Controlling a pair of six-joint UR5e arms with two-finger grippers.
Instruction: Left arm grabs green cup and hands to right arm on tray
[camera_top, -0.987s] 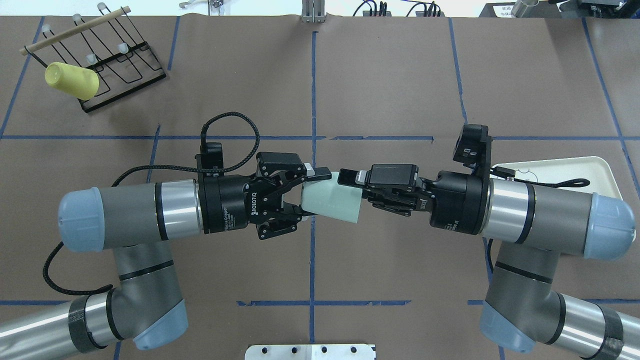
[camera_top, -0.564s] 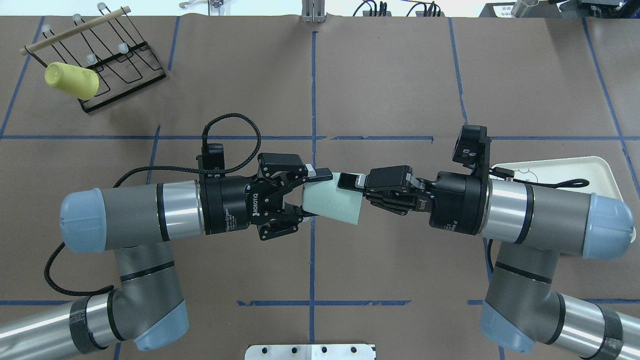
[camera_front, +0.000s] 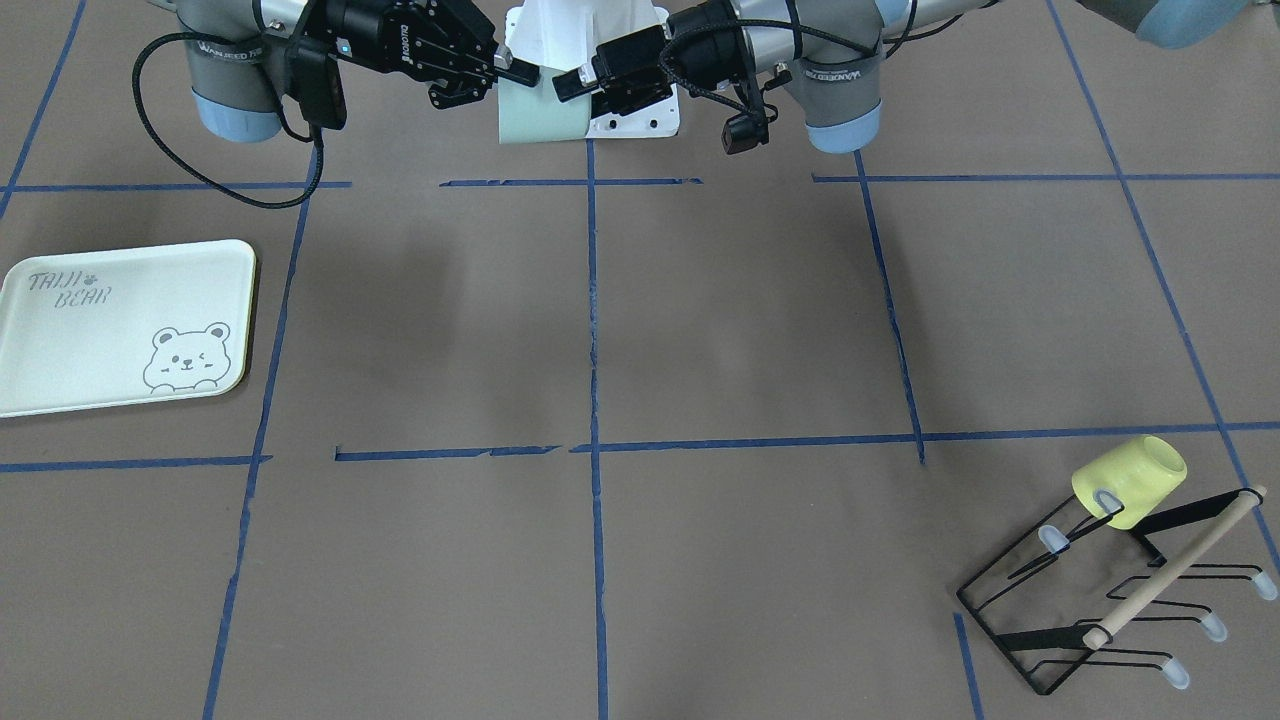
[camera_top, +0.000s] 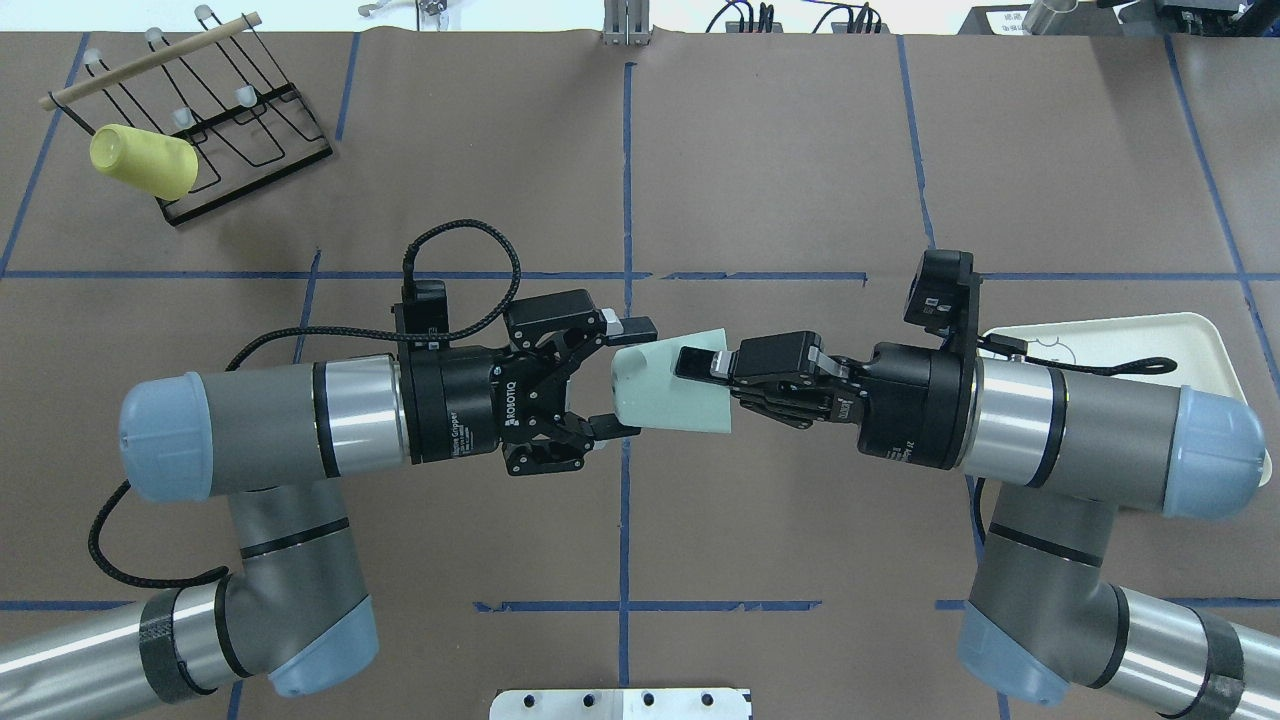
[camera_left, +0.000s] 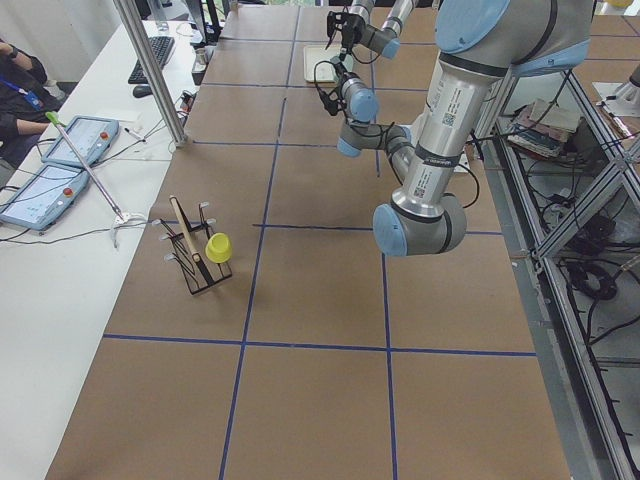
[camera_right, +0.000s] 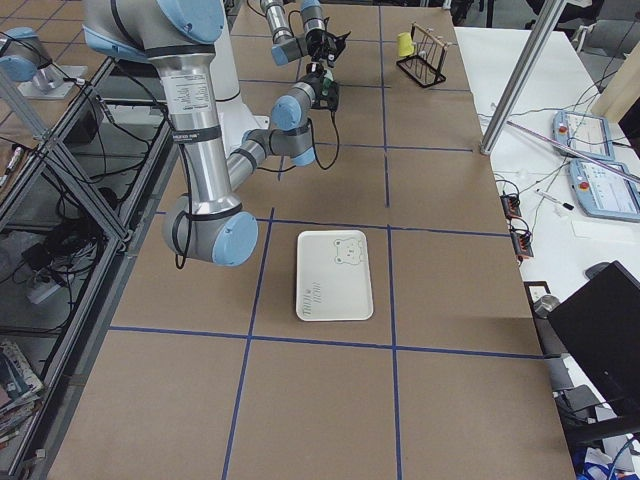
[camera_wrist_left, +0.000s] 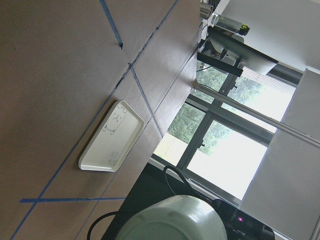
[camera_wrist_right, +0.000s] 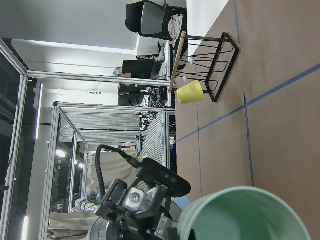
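The pale mint-green cup (camera_top: 660, 392) hangs on its side above the table's middle, between the two arms. My right gripper (camera_top: 702, 372) is shut on the cup's rim, with one finger over the wall. My left gripper (camera_top: 634, 377) is open, and its fingers stand spread on both sides of the cup's base. In the front-facing view the cup (camera_front: 540, 118) sits between the right gripper (camera_front: 512, 72) and the left gripper (camera_front: 572, 88). The left wrist view shows the cup's base (camera_wrist_left: 175, 220). The right wrist view shows its open mouth (camera_wrist_right: 245, 215). The tray (camera_front: 100, 345) lies flat on my right side.
The tray (camera_top: 1205, 345) is partly hidden under my right forearm. A black wire rack (camera_top: 240, 130) with a wooden rod stands at the far left and carries a pale yellow cup (camera_top: 145, 162). Blue tape lines grid the brown table.
My left gripper has opened and let go of the green cup. My right gripper has closed on the rim and now holds it alone. The cup has shifted slightly.
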